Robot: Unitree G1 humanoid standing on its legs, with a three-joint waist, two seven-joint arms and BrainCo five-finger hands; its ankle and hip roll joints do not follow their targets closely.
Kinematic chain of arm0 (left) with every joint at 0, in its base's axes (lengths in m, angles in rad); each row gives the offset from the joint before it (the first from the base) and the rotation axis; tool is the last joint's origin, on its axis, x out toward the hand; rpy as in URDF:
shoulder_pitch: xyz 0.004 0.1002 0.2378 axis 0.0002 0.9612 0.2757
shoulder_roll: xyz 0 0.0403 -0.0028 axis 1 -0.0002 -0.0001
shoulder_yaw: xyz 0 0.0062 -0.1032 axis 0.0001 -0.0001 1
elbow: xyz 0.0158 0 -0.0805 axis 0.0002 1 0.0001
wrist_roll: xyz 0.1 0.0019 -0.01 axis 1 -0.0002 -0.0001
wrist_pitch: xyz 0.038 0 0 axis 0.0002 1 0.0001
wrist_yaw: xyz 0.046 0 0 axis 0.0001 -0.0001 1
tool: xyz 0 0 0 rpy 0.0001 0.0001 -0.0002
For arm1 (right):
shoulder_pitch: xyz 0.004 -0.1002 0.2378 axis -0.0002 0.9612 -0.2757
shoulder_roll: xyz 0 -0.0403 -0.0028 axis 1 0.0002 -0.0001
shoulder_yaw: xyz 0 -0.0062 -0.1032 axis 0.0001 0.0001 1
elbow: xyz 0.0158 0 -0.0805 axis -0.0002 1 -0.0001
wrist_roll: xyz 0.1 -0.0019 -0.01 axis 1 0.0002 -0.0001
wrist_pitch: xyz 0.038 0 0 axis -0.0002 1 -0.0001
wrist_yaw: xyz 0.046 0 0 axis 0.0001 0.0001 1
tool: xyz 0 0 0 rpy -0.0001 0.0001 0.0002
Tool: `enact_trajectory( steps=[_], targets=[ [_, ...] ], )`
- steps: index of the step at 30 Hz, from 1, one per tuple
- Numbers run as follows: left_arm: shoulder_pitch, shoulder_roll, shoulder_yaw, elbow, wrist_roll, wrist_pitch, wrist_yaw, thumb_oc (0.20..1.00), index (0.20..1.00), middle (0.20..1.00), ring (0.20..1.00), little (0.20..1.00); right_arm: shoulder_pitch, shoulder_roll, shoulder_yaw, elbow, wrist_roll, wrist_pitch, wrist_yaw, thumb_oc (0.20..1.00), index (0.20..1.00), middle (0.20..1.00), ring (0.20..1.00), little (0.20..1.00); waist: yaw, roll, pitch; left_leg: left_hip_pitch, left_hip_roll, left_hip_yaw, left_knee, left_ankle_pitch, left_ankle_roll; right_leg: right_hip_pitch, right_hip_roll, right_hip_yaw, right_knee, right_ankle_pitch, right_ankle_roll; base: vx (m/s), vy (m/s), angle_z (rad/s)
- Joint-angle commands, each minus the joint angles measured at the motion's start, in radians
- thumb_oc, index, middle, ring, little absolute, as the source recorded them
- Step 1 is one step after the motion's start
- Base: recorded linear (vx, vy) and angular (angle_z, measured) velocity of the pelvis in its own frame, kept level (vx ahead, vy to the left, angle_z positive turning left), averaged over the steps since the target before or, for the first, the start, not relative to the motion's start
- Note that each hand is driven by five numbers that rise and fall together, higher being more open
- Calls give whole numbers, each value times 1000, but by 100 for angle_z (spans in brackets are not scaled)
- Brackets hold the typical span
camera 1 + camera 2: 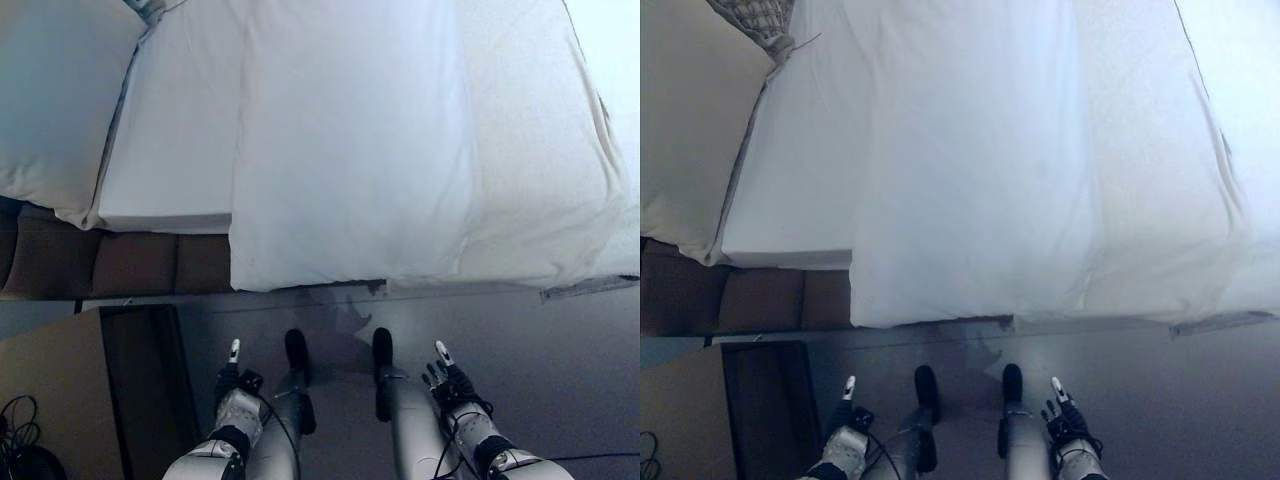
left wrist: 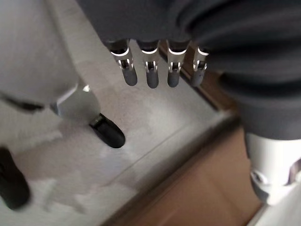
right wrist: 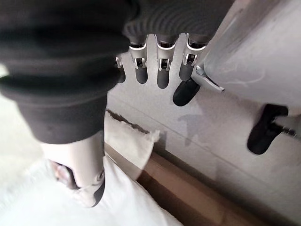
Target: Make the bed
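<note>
Clearly both hands, left (image 1: 237, 405) and right (image 1: 452, 385), hang spread (holding nothing); reaching forward could snag the overhanging white quilted duvet (image 1: 400, 150).

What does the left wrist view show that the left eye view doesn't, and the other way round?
The left wrist view gives a close look at the left hand's fingers, straight and holding nothing, hanging over the grey floor. The left eye view takes in the bed: the white duvet hanging over the near edge, a pillow at the left, the bare sheet between them, plus the right hand hanging well above the floor. Both show the left hand, the floor and the brown bed base.
</note>
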Motion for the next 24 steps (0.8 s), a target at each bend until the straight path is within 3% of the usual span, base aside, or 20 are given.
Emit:
enact_trajectory(
  steps=[1,2,3,4,6,8,12,13,17,24],
  targets=[
    [21,26,-115,-141,270,-24,-8,1000,1000,1000,1000,1000,57,-31,110,-121,-244,-4,22,1000,1000,1000,1000,1000,19,-6,-37,-35,-11,12,36,-33,-36,8,4,-10,-104,84,44,-6,-45,2],
    [52,104,-215,-276,434,-34,-77,1000,1000,1000,1000,1000,79,-59,167,-243,-307,-23,31,1000,1000,1000,1000,1000,21,-4,-30,-40,-10,8,40,-33,-37,3,3,-11,-102,81,44,0,0,0],
    [53,104,-215,-277,434,-34,-77,1000,1000,1000,1000,1000,79,-59,167,-244,-307,-23,31,1000,1000,1000,1000,1000,21,-4,-32,-43,-10,8,39,-31,-37,0,3,-11,-103,82,44,0,0,0],
    [51,177,-300,-357,560,-35,-159,1000,1000,1000,1000,1000,68,-92,210,-330,-343,-31,50,1000,1000,1000,1000,1000,25,-1,-25,-54,-11,5,50,-34,-36,-13,5,-8,-93,79,42,0,0,0],
    [37,192,-318,-364,573,-29,-187,1000,1000,1000,1000,1000,49,-98,220,-346,-319,-32,54,1000,1000,1000,1000,1000,26,0,-24,-66,-12,6,56,-34,-36,-28,6,-6,-84,79,42,-29,1,4],
    [-52,240,-394,-422,612,-45,-262,1000,1000,1000,1000,1000,-36,-147,283,-414,-311,-24,122,1000,1000,1000,1000,1000,26,2,-11,-108,-8,12,99,-47,-34,-88,8,-3,-19,60,36,-75,8,-2],
    [-156,250,-440,-447,562,-53,-333,1000,1000,1000,1000,1000,-146,-184,342,-429,-339,-19,172,1000,1000,1000,1000,1000,24,3,-7,-172,-1,13,158,-64,-29,-164,8,3,52,46,34,-97,-9,6],
    [-208,246,-455,-443,507,-38,-389,1000,1000,1000,1000,1000,-209,-197,367,-432,-361,-17,185,1000,1000,1000,1000,1000,21,4,1,-210,6,9,208,-81,-27,-201,8,7,98,33,32,-53,-4,10],
    [-294,233,-474,-431,428,-20,-443,1000,1000,1000,1000,1000,-312,-213,390,-422,-353,-5,210,1000,1000,1000,1000,1000,23,8,5,-299,30,10,314,-103,-29,-280,2,-3,183,12,22,-93,-31,5],
    [-494,283,-519,-359,360,6,-535,1000,1000,1000,1000,1000,-547,-224,415,-335,-336,-1,201,1000,1000,1000,1000,1000,21,12,0,-457,46,15,456,-142,-30,-444,-4,4,326,-15,15,-57,4,2]
  ],
)
